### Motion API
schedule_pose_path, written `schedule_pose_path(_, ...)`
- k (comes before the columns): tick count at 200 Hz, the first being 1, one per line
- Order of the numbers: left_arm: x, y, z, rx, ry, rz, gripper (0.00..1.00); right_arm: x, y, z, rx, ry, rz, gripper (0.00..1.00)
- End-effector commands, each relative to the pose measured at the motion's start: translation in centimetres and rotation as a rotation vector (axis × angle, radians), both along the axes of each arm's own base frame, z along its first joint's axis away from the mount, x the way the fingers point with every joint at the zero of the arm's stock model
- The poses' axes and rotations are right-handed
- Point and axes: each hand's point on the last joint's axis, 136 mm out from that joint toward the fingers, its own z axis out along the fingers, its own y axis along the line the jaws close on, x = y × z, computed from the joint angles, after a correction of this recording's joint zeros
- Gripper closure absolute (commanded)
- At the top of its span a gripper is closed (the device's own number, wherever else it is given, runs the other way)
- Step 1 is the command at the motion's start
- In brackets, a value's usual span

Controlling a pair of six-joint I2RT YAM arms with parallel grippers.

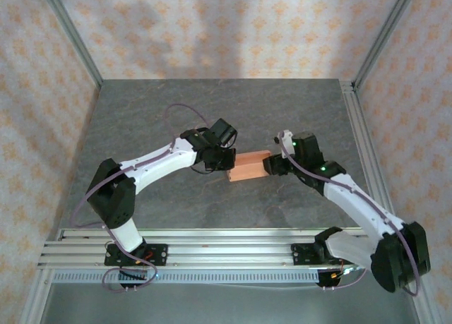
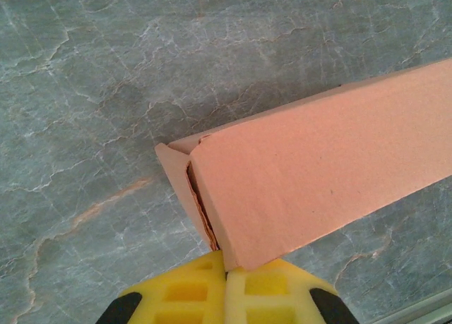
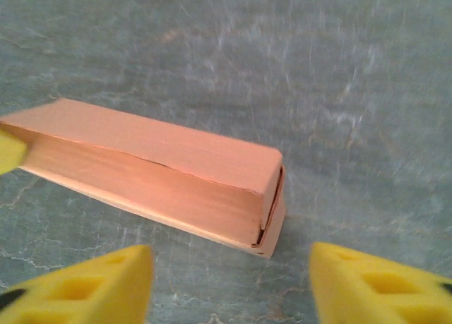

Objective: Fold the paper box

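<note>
Our left gripper [image 2: 226, 276] has its yellow fingers pressed together at one corner of the salmon-orange folded cardboard box [image 2: 332, 169]. We cannot tell whether they nip a flap. The box lies just ahead of our right gripper [image 3: 229, 257], beyond its spread fingers and off to the left, its far end cut off.

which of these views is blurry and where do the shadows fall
Right wrist view: smeared, the paper box edges and the table veins look soft. Left wrist view: sharp, the cardboard grain is crisp, with a soft shadow on the table above the box's upper edge. Top external view: even light, faint soft shadows on the back wall.
</note>
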Motion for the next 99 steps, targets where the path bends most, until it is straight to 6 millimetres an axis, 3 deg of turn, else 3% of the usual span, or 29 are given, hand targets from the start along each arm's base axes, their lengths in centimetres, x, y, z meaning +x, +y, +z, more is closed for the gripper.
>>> schedule_pose_path(1, -1.0, 1.6, -3.3, 0.11, 0.062, -0.006, 1.0, 0.1, 0.3, 2.2, 0.056, -0.072, -0.007, 0.34)
schedule_pose_path(22, -1.1, 1.6, -3.5, 0.115, 0.064, -0.012, 1.0, 2.4, -0.5, 3.2, 0.142, -0.061, -0.19, 0.34)
schedule_pose_path(41, -1.2, 1.7, -3.6, 0.116, 0.066, -0.015, 1.0, 3.9, -0.5, 2.8, 0.201, 0.013, -0.306, 0.3)
schedule_pose_path(71, -1.2, 1.6, -3.5, 0.111, 0.06, -0.023, 1.0, 4.5, -0.9, 1.4, 0.201, 0.081, -0.386, 0.35)
schedule_pose_path(99, -1.4, 1.8, -3.5, 0.123, 0.055, -0.049, 1.0, 4.4, -0.9, -1.6, 0.153, 0.153, -0.392, 0.43)
